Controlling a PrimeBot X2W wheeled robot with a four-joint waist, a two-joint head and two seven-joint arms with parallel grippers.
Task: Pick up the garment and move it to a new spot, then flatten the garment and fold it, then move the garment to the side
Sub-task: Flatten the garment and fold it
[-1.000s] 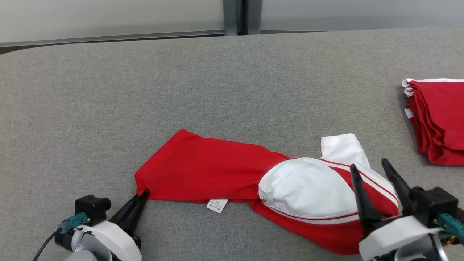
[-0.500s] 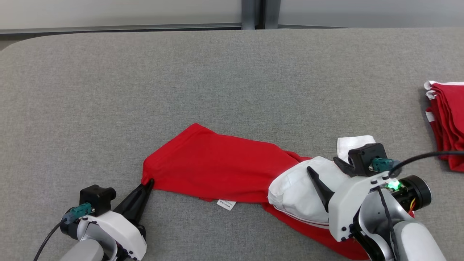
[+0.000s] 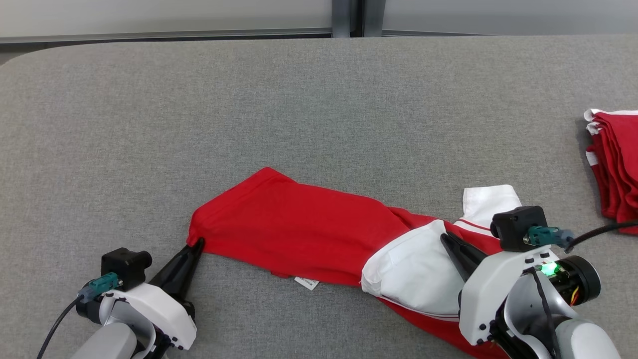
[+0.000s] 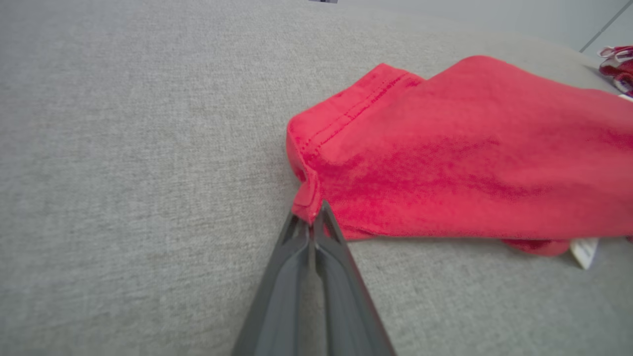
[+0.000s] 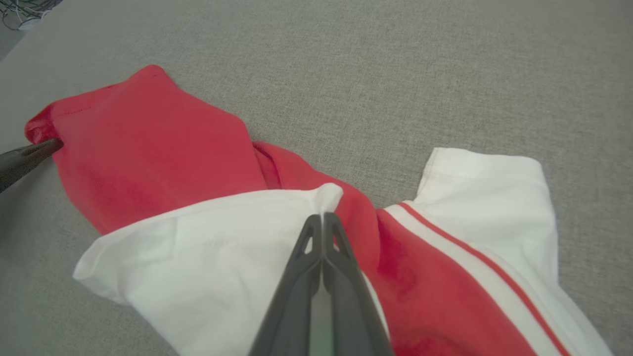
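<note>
Broadly, a grey cloth-covered table (image 3: 319,99) is spread across most of the head view. The garment (image 3: 299,234), red with white sleeves and white stripes, is laid rumpled on it in the lower middle of the frame. It is stretched from left of centre down toward the lower right corner. Its plain red end is turned to the left, and its white sleeves are bunched to the right.

A pile of folded red clothes (image 3: 618,164) is set at the right edge of the frame, well apart from the garment.

At the lower right, the right gripper (image 3: 443,238) is closed, and a small peak of the white sleeve cloth is pinched between its tips, as is seen in the right wrist view (image 5: 324,215). At the lower left, the left gripper (image 3: 198,243) is likewise closed, and the stitched red hem corner is clamped at its tips (image 4: 311,217).

A small white label (image 3: 306,282) is shown poking out from under the garment's lower edge, lying flat on the table between the two grippers.
</note>
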